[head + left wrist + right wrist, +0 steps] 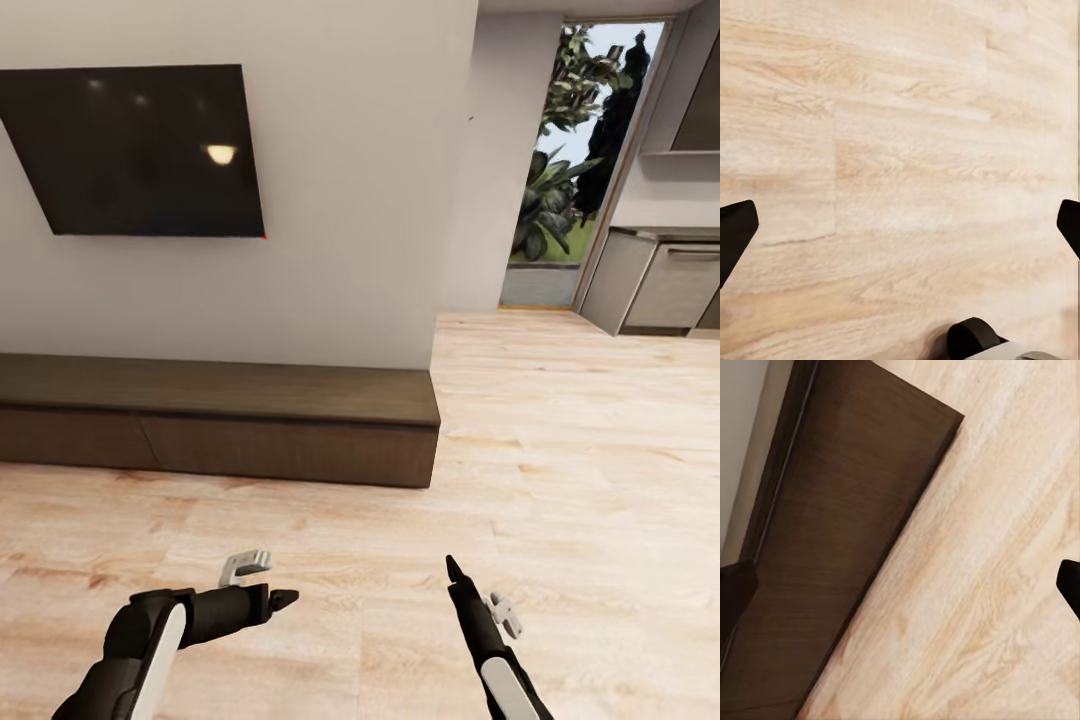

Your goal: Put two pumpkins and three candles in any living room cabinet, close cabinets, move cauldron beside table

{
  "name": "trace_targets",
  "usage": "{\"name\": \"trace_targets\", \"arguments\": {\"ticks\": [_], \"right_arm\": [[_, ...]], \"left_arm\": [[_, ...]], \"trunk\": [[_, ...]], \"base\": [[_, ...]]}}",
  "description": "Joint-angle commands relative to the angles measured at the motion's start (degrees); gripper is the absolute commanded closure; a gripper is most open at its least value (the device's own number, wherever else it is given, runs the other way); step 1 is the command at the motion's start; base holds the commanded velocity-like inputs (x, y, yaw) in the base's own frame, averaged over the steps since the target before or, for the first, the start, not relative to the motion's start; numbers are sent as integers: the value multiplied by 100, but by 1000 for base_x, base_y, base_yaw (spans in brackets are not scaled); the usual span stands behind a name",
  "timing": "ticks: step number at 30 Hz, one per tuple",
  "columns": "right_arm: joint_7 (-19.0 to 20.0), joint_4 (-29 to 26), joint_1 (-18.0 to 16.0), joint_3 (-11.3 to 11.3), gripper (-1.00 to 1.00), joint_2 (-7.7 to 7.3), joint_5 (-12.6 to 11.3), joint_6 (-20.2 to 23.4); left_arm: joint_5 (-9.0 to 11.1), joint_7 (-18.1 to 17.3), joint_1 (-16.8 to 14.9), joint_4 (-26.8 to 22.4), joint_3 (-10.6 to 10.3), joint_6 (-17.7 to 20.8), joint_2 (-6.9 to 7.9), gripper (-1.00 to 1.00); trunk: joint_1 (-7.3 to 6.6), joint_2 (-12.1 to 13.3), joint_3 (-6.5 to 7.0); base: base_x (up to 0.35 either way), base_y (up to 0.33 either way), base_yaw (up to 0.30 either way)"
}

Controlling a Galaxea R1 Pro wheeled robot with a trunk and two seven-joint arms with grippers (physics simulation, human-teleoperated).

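The robot faces the cabinet [290, 420], a long low dark-brown unit running from the left edge to the middle of the head view, under a dark TV [135, 150] in the upper left. Its fronts all look shut. Both arms hang low over the wooden floor [560, 450] at the bottom of the frame. The left gripper [900, 225] is spread wide with nothing between its fingers, only floorboards beneath. The right gripper [900, 585] is likewise parted and empty, and it looks at the cabinet's end and top.

With both grippers empty and the cabinet unopened, this reads as a travel or approach step. Next, the robot likely needs either to find 1 of the 5 items or to move closer and pull a front open.
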Motion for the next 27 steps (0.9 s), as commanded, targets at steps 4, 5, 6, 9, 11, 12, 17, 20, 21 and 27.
{"name": "trace_targets", "arguments": {"ticks": [4, 5, 6, 9, 11, 12, 17, 20, 21, 27], "right_arm": [[95, 7, -5, -1, -100, 38, -487, 14], [143, 7, -5, 2, -100, 42, -534, 16], [271, 7, -5, 3, -100, 46, -577, 25], [486, -2, -8, 32, -100, 75, -605, 32], [518, -16, -106, 68, -100, 137, -571, 17], [525, -18, -144, 75, -100, 151, -563, 20], [553, -1, -179, 74, -100, 163, -605, 39], [560, 5, -184, 75, -100, 182, -613, 44], [561, 6, -187, 74, -100, 204, -615, 45], [560, 14, -182, 68, -100, 215, -626, 54]], "left_arm": [[851, -1004, -11, -61, 28, 43, 433, -100], [1047, -1166, -13, -57, 37, 43, 560, -100], [1388, -1317, -14, -40, 92, 43, 709, -100], [1803, -1453, -15, -27, 164, 39, 841, -100], [1899, -1484, -14, -24, 180, 32, 868, -100], [1913, -1488, -12, -24, 182, 31, 872, -100], [1926, -1500, -15, -23, 188, 19, 869, -100], [1927, -1506, -14, -23, 209, 13, 868, -100], [1927, -1503, -14, -23, 216, 12, 863, -100], [1927, -1501, -15, -23, 219, 11, 858, -100]], "trunk": [[88, -164, -77], [110, -204, -95], [131, -244, -113], [175, -324, -149], [175, -324, -149], [175, -324, -149], [175, -324, -149], [175, -324, -149], [175, -324, -149], [175, -324, -149]], "base": [[0, 0, 0], [0, 0, 0], [0, 0, 0], [0, 0, 0], [0, 0, 0], [0, 0, 0], [0, 0, 0], [27, 0, 0], [174, 0, 0], [279, 0, 0]]}}
